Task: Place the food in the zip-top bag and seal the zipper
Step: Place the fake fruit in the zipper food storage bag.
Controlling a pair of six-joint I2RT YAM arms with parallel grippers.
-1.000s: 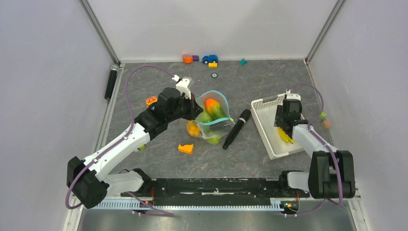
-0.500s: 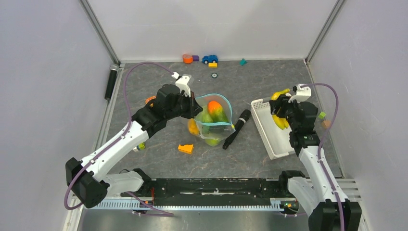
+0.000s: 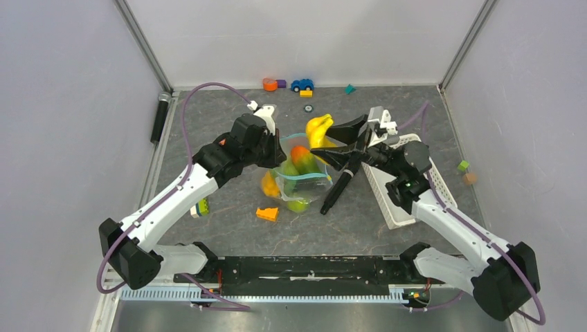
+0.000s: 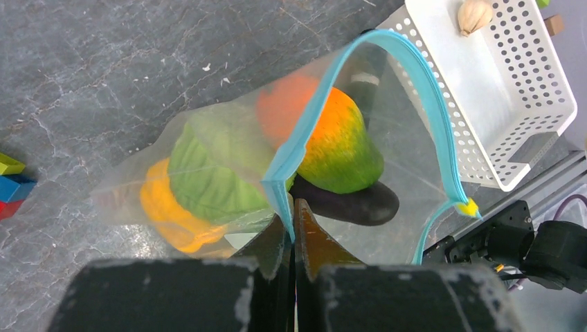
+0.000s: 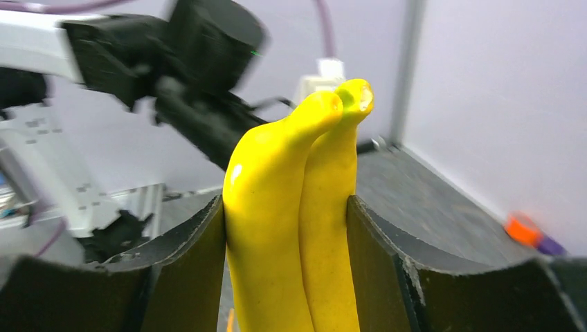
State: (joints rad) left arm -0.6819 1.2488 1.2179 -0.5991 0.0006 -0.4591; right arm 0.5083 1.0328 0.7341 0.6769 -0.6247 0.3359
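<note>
- The right arm (image 3: 443,221) changes most. A second ago it reaches down into the white basket (image 3: 398,204) to the right of the zip-top bag (image 3: 304,183). Now it stretches across, and the right pincer (image 3: 328,142) hangs over the bag's far rim.
- The left arm (image 3: 180,194) hardly moves and stands left of the bag as before. The left pincer (image 4: 292,221) is pressed together on the bag's near rim, holding the mouth up and open.
- The bag itself lies on the table (image 3: 228,124) almost where it lay a second ago. Inside it we see an orange-green fruit (image 4: 332,138), a green leafy piece (image 4: 214,173) and an orange piece (image 4: 166,207).
- The banana (image 5: 291,242) is out of the basket. It is clamped between the right pincer's fingers above the bag's mouth and is not yet inside. We judge that lowering and letting go come next.
- The zipper (image 4: 422,90) curves in a wide open loop, with the left pincer gripping it at the near side. We judge sealing must wait until the banana is in.
</note>
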